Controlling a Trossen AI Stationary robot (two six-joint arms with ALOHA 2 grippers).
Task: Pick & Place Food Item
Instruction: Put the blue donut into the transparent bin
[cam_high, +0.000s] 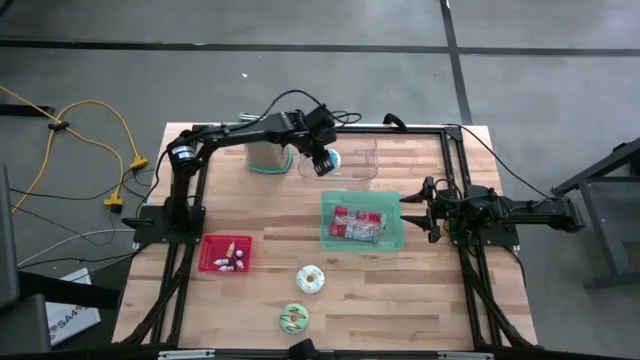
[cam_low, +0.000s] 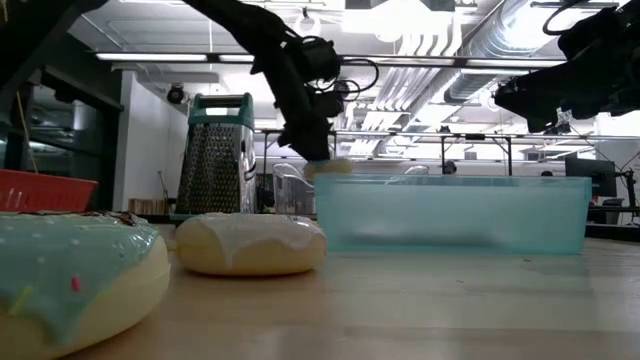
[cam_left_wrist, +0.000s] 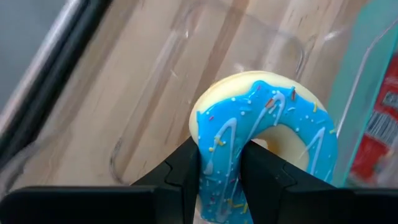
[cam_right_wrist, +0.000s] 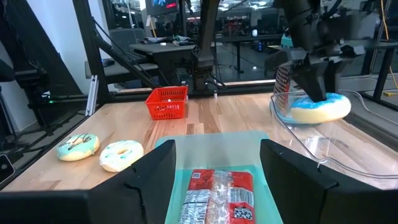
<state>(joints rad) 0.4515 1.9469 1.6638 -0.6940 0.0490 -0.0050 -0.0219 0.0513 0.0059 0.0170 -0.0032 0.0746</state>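
Note:
A blue-iced donut with sprinkles hangs over a clear plastic tub at the table's far side. My left gripper is shut on it and slants down from the table's left. In the right wrist view the donut shows level above the tub. My right gripper waits open at the table's right edge, just right of a teal bin. That bin holds a red food packet. My left gripper pinches one side of the donut's ring between its two fingers. One finger stands at the hole and the other at the outer rim. The fingers slant down from the table's left. The donut is lifted clear, its icing up.
A metal grater stands left of the tub. At the near left is a red basket. A white-iced donut and a green-iced donut lie on the bare wood near the front edge.

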